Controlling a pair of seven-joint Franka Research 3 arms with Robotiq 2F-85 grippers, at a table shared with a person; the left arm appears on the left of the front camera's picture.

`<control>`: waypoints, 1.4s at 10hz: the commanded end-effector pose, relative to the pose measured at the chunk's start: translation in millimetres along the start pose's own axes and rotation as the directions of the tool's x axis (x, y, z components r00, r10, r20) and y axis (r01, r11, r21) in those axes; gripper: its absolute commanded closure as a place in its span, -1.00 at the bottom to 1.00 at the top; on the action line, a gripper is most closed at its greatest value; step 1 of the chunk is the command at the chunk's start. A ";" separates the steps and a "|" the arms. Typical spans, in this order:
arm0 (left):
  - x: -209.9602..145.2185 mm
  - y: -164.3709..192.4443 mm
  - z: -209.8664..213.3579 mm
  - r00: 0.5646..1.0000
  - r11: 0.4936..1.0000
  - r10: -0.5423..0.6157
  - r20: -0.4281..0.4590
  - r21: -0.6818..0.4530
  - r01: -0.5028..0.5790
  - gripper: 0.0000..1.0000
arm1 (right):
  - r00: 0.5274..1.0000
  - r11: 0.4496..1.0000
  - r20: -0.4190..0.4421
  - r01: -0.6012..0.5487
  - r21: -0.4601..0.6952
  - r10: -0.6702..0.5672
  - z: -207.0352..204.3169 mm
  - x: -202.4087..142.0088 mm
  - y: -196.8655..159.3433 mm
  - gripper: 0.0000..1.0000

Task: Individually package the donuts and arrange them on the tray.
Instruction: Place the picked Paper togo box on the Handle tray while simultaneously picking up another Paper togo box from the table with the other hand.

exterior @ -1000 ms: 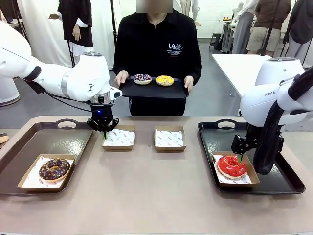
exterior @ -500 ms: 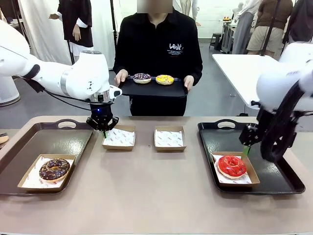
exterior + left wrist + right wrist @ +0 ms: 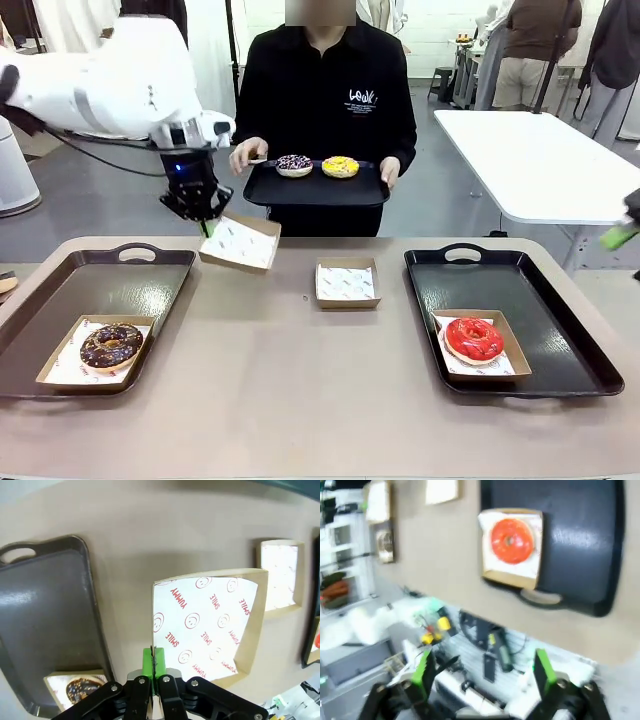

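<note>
Tan table (image 3: 300, 400) is carrying a left tray (image 3: 110, 290) and a right tray (image 3: 470, 285), both dark, sitting toward its sides. Empty paper-lined box (image 3: 346, 283) is lying between them, touching neither.

1. Along the tabletop's left edge: dark plastic tray (image 3: 165, 290); chocolate-glazed ring donut (image 3: 111, 344) in a cardboard box (image 3: 58, 372) at its near-right corner.
2. Along the right edge: second dark tray (image 3: 565, 325); boxed red donut (image 3: 473, 339) in its near-left part.
3. Middle, toward the far edge: empty paper-lined box (image 3: 346, 283); tilted box (image 3: 240, 243) up off the tabletop, to its left.
4. Behind the far edge: person's tray (image 3: 315, 190) carrying two sprinkled donuts (image 3: 293, 163) side by side.
</note>
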State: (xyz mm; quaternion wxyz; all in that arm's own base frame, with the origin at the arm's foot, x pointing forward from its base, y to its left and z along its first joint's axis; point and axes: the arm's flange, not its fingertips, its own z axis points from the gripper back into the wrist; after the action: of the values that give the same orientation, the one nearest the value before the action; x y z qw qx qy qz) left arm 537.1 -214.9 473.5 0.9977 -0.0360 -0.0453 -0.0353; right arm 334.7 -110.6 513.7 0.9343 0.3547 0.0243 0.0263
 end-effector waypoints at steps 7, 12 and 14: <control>8.2 2.4 33.3 0.999 1.000 0.015 0.043 -0.010 -0.014 1.00 | 0.916 0.800 0.168 0.217 0.559 -0.365 62.0 13.7 -141.6 -1.00; 8.2 2.4 33.3 0.999 1.000 0.015 0.043 -0.010 -0.014 1.00 | 0.895 0.794 0.187 0.243 0.558 -0.406 66.2 -5.5 -174.0 -1.00; 8.2 2.4 33.3 0.999 1.000 0.015 0.043 -0.010 -0.014 1.00 | 0.895 0.794 0.187 0.243 0.558 -0.406 66.2 -5.5 -174.0 -1.00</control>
State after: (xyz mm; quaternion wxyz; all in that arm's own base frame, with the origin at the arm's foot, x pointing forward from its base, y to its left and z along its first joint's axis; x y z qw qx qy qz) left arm 543.9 -213.7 507.3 0.9965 -0.0432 -0.0668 -0.0265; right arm 339.1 -284.2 445.2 0.7878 0.5806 -0.0478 -0.1999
